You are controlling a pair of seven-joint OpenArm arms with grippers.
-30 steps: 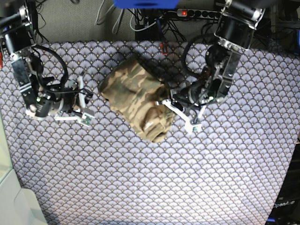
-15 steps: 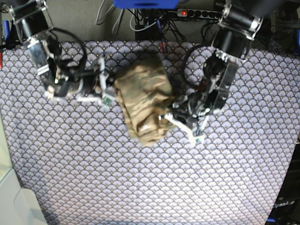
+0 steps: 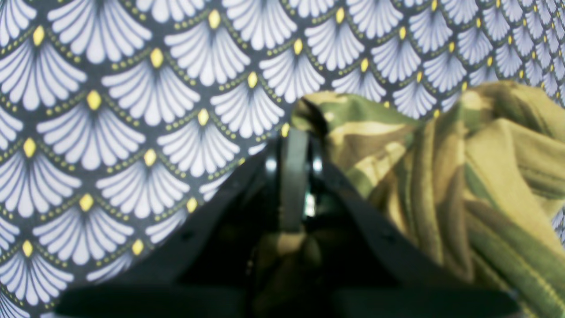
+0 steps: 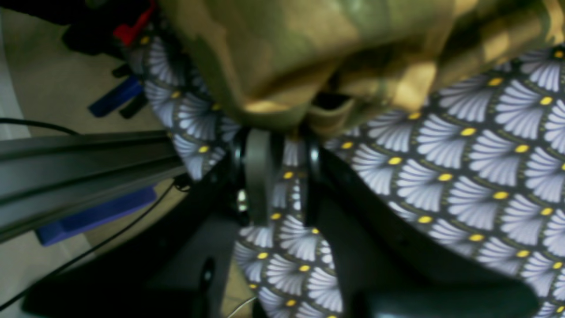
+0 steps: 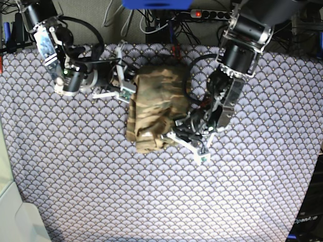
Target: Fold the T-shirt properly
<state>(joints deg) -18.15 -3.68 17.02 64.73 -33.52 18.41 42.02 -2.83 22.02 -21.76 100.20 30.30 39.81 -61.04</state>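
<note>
The left (image 5: 185, 137) tool pinches an edge of the bunched T-shirt (image 5: 156, 111) on the table cloth (image 5: 101, 191); the right is part open beside it, holding nothing.

You've got the T-shirt (image 5: 157, 107) bunched into a compact, roughly rectangular bundle, long axis running front to back, on the far middle part of the cloth-covered table. It's tan, olive and brown camo, with rumpled layers and loose folds at the near end, where a pale patch shows. In both wrist views its edges look lumpy and uneven.
</note>
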